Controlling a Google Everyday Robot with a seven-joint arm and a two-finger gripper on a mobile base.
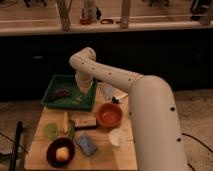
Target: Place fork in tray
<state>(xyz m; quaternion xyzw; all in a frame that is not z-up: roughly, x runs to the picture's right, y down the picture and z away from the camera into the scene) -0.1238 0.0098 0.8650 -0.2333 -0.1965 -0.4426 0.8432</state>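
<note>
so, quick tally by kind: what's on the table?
Trays: 1, the green tray
Bowls: 2, orange bowl, dark bowl
Cups: 1, white cup
Sponges: 1, blue sponge
Others: at least 4
Total: at least 9
The claw is over the tray's right end.

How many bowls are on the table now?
2. The orange bowl sits right of centre; the dark bowl, holding a yellowish item, sits at the front-left corner. The arm may hide others. The hand is over the tray.
</note>
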